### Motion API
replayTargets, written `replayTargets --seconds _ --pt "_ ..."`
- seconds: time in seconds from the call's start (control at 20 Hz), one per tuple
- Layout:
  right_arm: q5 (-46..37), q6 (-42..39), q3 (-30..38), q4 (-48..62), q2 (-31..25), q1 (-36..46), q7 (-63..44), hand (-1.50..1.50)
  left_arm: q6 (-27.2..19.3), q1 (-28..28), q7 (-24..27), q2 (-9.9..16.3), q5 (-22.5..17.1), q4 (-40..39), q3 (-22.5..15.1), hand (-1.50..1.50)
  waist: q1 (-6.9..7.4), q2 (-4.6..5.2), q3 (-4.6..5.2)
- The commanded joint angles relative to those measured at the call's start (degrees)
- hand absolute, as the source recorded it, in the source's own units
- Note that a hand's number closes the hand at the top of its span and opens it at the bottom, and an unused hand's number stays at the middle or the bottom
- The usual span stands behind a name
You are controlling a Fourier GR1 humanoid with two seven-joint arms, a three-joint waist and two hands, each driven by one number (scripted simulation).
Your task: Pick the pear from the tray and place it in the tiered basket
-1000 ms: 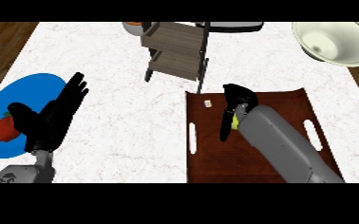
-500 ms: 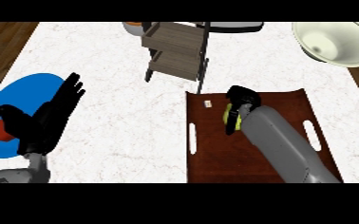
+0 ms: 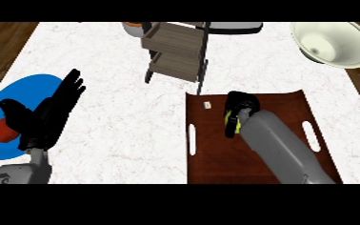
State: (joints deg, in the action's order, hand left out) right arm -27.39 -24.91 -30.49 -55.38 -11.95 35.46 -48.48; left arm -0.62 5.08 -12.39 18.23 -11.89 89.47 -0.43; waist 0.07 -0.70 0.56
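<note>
A brown tray [image 3: 211, 148] with white handle slots lies at the front right of the counter. Over its middle my right hand [image 3: 241, 104] curls downward round the yellow-green pear [image 3: 229, 121]; only a thin strip of the fruit shows beside the wrist. The tiered basket [image 3: 175, 52], a grey wooden two-shelf rack on a black frame, stands behind the tray, just left of the hand. My left hand [image 3: 48, 113] rests open at the left edge, fingers up, over a blue plate [image 3: 28, 86].
A cream bowl [image 3: 329, 43] sits at the back right corner. A red object [image 3: 5, 130] lies on the blue plate beneath the left hand. A small white tag [image 3: 207, 105] lies on the tray's far left part. A dark pan [image 3: 232, 26] stands behind the basket.
The right hand has drawn slightly toward the tray's middle and curled tighter over the pear, hiding more of it. The left hand has drifted slightly toward the back.
</note>
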Motion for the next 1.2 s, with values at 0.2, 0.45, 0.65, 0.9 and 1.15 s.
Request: replayTargets --seconds 0.2,0.45,0.65,0.9,1.15 --pt "-2.9 -2.7 4.0 -16.7 -24.1 -0.4 17.1 1.5 -1.8 -3.1 0.3 -0.9 1.5 2.2 0.3 0.0 -2.05 -0.27 -0.59" --pt "-3.2 2.5 12.9 -21.5 -37.9 -0.6 28.4 1.5 -0.3 -5.6 2.6 -0.9 1.4 1.9 0.3 0.0 -1.78 0.06 -0.6" --pt "-2.0 13.4 20.7 -23.9 -36.8 -0.6 32.4 1.5 -0.3 -2.7 0.9 -0.8 0.9 1.0 0.8 0.0 -1.65 0.37 -0.69" --pt "8.3 17.7 31.3 -31.1 -31.8 1.1 31.2 1.5 0.5 -2.8 1.9 -0.4 0.2 -0.7 2.1 0.0 -1.92 0.12 -0.61" --pt "17.5 10.8 38.0 -39.7 -34.3 5.9 26.2 1.5 -0.7 -1.7 -0.1 -1.8 1.5 0.3 0.6 0.0 -1.09 0.22 -0.52"
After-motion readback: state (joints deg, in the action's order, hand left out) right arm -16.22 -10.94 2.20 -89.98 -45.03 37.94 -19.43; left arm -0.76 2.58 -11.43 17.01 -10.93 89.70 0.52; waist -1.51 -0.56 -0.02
